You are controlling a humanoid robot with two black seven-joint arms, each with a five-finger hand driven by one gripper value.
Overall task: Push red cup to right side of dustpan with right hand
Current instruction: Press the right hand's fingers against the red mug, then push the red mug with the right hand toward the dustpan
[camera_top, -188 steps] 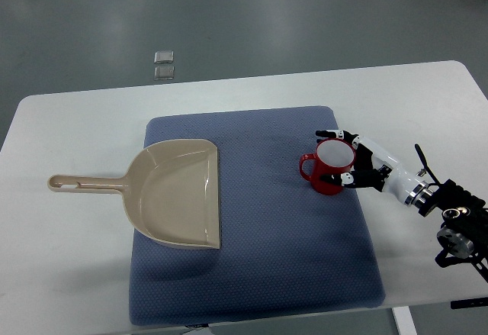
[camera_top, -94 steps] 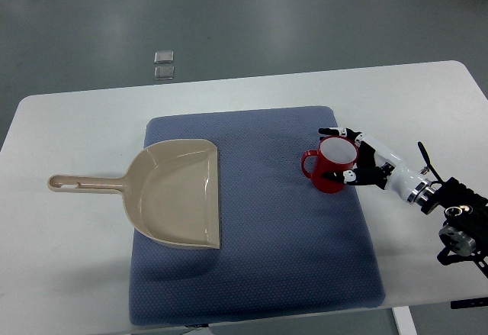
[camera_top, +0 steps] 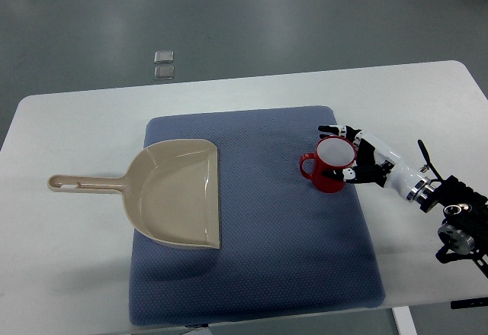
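Single top cam, steep look-down from robot's side over whole white table [camera_top: 69, 274] w/ floor beyond.

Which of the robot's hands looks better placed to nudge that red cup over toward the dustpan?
The right hand. Its fingers already wrap the red cup from the right, with open blue mat between cup and dustpan. No left arm shows in the picture.

No readable text, label or number shows anywhere; any small print may be too blurred.
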